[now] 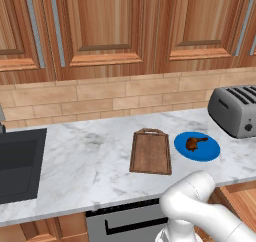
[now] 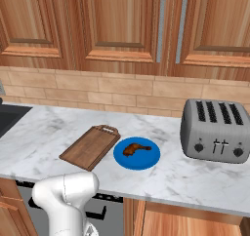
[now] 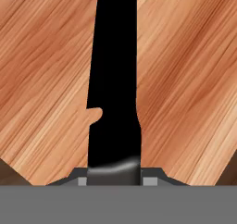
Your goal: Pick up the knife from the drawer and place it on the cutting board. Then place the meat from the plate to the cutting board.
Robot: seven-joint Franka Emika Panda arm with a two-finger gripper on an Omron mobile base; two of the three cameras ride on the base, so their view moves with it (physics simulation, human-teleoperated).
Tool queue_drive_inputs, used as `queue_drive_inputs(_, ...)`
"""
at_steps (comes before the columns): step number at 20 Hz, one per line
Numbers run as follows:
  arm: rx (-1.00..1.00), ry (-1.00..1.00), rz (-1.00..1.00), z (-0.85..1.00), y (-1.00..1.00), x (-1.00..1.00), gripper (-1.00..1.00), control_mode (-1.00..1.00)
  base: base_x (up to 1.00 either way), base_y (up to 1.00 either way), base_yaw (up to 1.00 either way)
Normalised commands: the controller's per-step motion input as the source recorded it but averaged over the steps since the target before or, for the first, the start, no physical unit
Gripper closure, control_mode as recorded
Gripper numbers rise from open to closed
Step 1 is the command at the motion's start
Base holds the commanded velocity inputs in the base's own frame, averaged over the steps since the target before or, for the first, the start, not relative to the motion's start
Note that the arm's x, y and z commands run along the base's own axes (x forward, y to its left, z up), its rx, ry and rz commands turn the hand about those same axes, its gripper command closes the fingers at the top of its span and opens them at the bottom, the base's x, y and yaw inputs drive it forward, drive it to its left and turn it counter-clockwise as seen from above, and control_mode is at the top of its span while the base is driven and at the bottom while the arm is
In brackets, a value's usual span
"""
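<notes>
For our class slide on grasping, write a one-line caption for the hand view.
The gripper closed on the black knife, which lies on the drawer's light wood floor.

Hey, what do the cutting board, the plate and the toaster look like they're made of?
The cutting board looks like dark-brown wood with a matte finish; faint grain lines run along it. The plate is a flat, even bright blue, maybe glazed ceramic or plastic; the look leaves that open. The toaster looks like brushed grey metal, with soft shading on its side and dark slots and knobs.
</notes>
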Motion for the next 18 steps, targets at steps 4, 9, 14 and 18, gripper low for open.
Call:
queue_drive_inputs(4,-0.08,0.0,-0.05,0.87,0.64,-0.32,1.0,-1.0,0.0,0.0,0.0)
queue_drive_inputs(9,-0.11,0.0,-0.06,0.86,0.9,-0.25,1.0,-1.0,0.0,0.0,0.0)
queue_drive_inputs(14,-0.13,0.0,-0.07,0.8,1.0,-0.2,1.0,-1.0,0.0,0.0,0.0)
queue_drive_inputs(18,-0.14,0.0,-0.07,0.8,1.0,-0.14,1.0,-1.0,0.0,0.0,0.0)
